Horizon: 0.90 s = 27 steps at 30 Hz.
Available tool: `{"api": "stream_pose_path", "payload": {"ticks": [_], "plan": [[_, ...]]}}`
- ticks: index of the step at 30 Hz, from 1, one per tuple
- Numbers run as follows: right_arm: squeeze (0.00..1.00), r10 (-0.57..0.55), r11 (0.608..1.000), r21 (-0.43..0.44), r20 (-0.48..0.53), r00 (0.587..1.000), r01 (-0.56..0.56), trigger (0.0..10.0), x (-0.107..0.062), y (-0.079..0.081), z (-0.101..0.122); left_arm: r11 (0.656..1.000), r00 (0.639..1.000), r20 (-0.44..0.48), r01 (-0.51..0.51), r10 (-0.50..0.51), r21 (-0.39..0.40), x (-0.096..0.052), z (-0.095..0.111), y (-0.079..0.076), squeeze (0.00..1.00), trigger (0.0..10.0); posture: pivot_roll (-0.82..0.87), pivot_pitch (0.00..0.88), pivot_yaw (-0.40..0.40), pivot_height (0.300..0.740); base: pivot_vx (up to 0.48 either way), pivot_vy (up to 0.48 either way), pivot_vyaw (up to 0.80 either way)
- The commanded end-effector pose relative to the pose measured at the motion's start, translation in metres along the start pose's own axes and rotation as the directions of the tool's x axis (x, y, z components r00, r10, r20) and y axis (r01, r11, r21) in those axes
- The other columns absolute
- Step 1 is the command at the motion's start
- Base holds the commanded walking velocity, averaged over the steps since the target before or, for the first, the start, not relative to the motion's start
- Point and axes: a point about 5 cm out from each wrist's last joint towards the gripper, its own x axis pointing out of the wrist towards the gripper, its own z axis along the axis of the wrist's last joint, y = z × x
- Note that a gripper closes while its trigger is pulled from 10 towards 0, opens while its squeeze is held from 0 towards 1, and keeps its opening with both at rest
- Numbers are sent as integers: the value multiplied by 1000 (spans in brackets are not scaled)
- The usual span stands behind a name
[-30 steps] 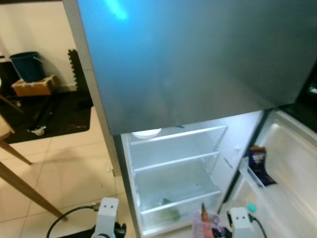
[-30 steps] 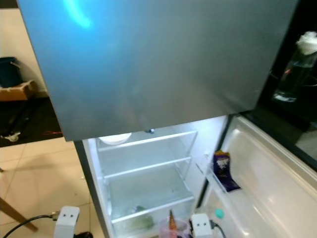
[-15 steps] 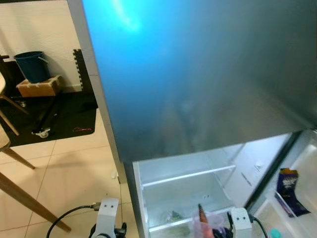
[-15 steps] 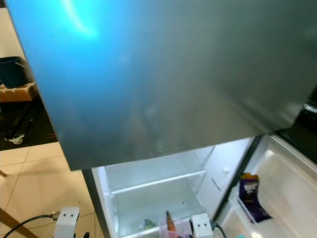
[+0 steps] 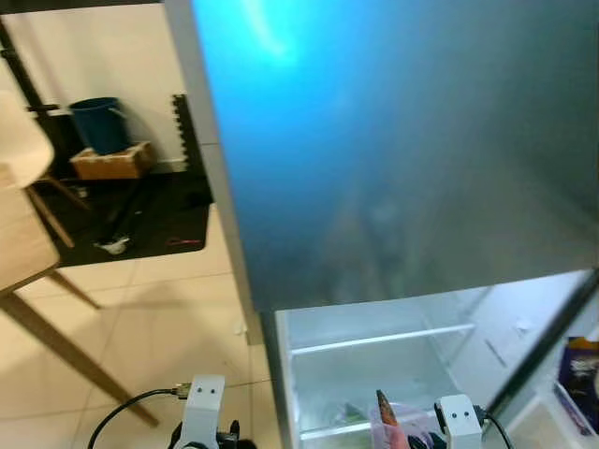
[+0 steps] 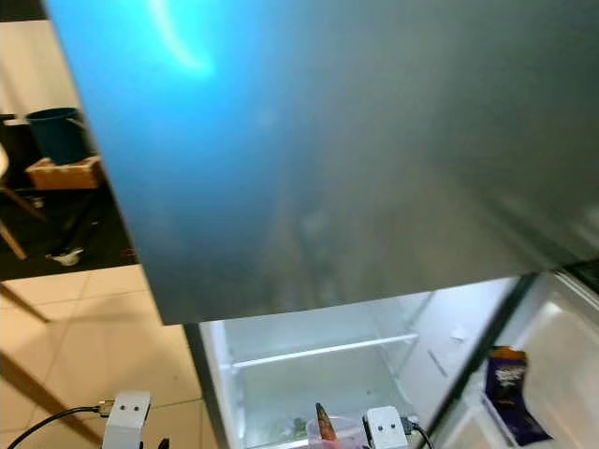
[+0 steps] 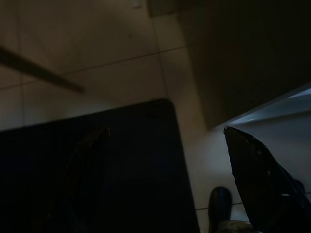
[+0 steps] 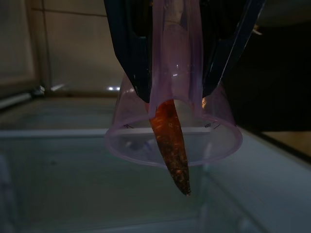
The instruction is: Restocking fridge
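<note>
**A:** While the lower compartment of the grey steel fridge [image 5: 393,168] stands lit at the bottom of the frame, where's the cargo?

**B:** Right gripper [image 8: 177,90] is clenched on a clear pink plastic cup [image 8: 173,131], one finger on each side of the wall. An orange carrot [image 8: 171,145] pokes out past the rim. In the head views the cup sits at lower centre, just in front of the white-edged glass shelves [image 5: 379,340].

**A:** Left side?

**B:** Left gripper [image 7: 165,179] hangs idle over the tiled floor [image 5: 140,318], fingers spread, holding nothing.

**A:** Anything stocked already?

**B:** A purple snack packet [image 6: 508,379] in the door bin, lower right. Something green on a low shelf, too blurred to name.

**A:** How to place it well?

**B:** My judgement: keep the cup level so the carrot doesn't slide out, enter between two shelves, clear the upper door's lower edge, and set the base flat before letting go.
</note>
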Motion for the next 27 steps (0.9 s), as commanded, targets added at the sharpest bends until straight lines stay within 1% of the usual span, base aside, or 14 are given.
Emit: {"api": "stream_pose_path", "payload": {"ticks": [1,15,18,27], "plan": [[0,13,1000,-6,-5,1000,-13,10000,-1,3,-3,1000,1000,-24,-11,11,15,-2,-8,2,0,10000,-41,109,25,740,0,0,800],[0,1,1000,-13,-6,1000,-1,10000,0,2,-2,998,999,-28,-36,38,51,-2,-8,5,0,10000,-41,107,26,740,0,0,772],[0,-39,999,36,-9,999,39,10000,-1,-2,-3,998,999,-31,-35,37,52,-2,-8,5,0,10000,-40,109,27,740,0,0,0],[0,-82,996,15,-40,996,82,10000,-2,-7,-6,999,1000,-27,6,-4,51,-1,-7,1,0,10000,-38,119,29,740,0,0,0]]}}
